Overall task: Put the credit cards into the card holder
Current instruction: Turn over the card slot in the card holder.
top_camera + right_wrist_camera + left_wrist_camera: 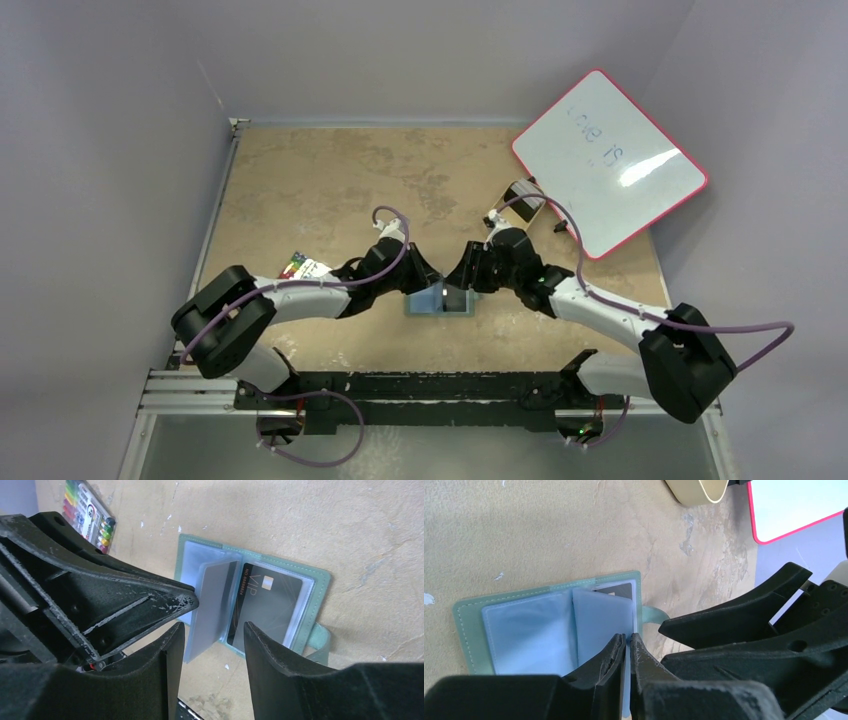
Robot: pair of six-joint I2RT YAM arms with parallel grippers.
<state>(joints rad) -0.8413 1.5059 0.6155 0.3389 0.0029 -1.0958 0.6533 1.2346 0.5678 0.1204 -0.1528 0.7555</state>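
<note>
The green card holder (pixel 440 303) lies open on the table between both arms, its clear sleeves (pixel 529 630) showing. A black credit card (pixel 267 605) sits in its right-hand sleeve. One sleeve page with a greyish card (pixel 212 602) in it stands lifted. My left gripper (pixel 628 639) is shut on that page's free edge, a thin pale strip between its tips. My right gripper (pixel 214 642) hovers open over the holder's back edge; the lifted page's lower corner hangs between its fingers, close to the left one, and I cannot tell whether they touch.
A pack of coloured markers (pixel 300 265) lies left of the holder. A red-edged whiteboard (pixel 610 160) leans at the back right, with a tan tray (pixel 522 197) beside it. The two grippers are almost touching over the holder.
</note>
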